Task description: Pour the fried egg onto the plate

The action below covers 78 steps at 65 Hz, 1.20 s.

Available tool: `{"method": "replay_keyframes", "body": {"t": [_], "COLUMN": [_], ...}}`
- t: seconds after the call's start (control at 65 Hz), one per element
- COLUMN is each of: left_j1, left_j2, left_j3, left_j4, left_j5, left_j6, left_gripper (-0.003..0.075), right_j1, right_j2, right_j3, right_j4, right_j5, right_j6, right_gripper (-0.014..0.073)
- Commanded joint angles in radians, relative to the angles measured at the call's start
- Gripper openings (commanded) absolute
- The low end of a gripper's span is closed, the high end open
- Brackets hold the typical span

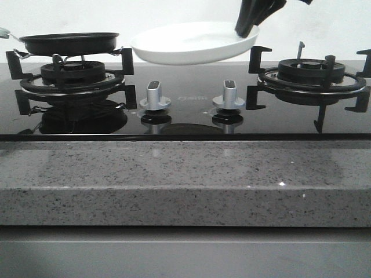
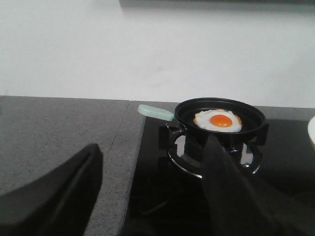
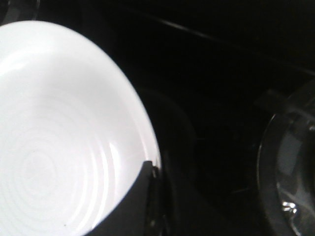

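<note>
The fried egg [image 2: 218, 121] lies in the black frying pan [image 2: 220, 116] on the left burner [image 1: 72, 75]. The right jaws [image 1: 246, 26] pinch the rim of the plate [image 1: 194, 41], holding it above the stove surface [image 1: 185, 116]. The left jaws [image 2: 152, 191] gape wide, empty.

The right gripper [image 1: 248, 26] is gripping the plate [image 1: 194, 43] by its right rim, holding it above the stove [image 1: 185, 110] between the two burners. A black pan [image 1: 69, 42] is sitting on the left burner [image 1: 72, 75]. Two silver knobs [image 1: 155, 95] are standing in front.
</note>
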Motion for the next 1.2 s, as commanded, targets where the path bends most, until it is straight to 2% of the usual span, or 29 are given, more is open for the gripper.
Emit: {"method": "replay_keyframes", "body": {"t": [0.0, 0.2, 0.338, 0.8, 0.892, 1.031, 1.185], "left_j1": [0.001, 0.001, 0.001, 0.001, 0.001, 0.001, 0.003], "left_j2": [0.014, 0.014, 0.014, 0.014, 0.018, 0.068, 0.235], "left_j3": [-0.033, -0.033, -0.033, -0.033, -0.035, -0.082, -0.186], "left_j4": [-0.003, -0.003, -0.003, -0.017, -0.047, -0.144, -0.294], "left_j5": [-0.082, -0.082, -0.082, -0.081, -0.071, -0.009, 0.028], "left_j6": [-0.009, -0.009, -0.009, -0.009, -0.009, -0.009, -0.01], "left_gripper": [0.0427, 0.0427, 0.0427, 0.0427, 0.0407, 0.04, 0.0401], "right_j1": [0.017, 0.037, 0.04, 0.04, 0.04, 0.04, 0.04], "right_j2": [-0.134, -0.293, -0.361, -0.366, -0.366, -0.366, -0.366], "right_j3": [0.078, 0.359, 0.483, 0.5, 0.5, 0.5, 0.5], "right_j4": [0.043, 0.043, 0.048, 0.055, 0.055, 0.055, 0.055], "right_j5": [-0.012, -0.156, -0.226, -0.246, -0.246, -0.246, -0.246], "right_j6": [-0.025, -0.038, -0.045, -0.045, -0.045, -0.045, -0.045], "right_gripper": [-0.0058, -0.0058, -0.0058, -0.0058, -0.0058, -0.0058, -0.0058]}}
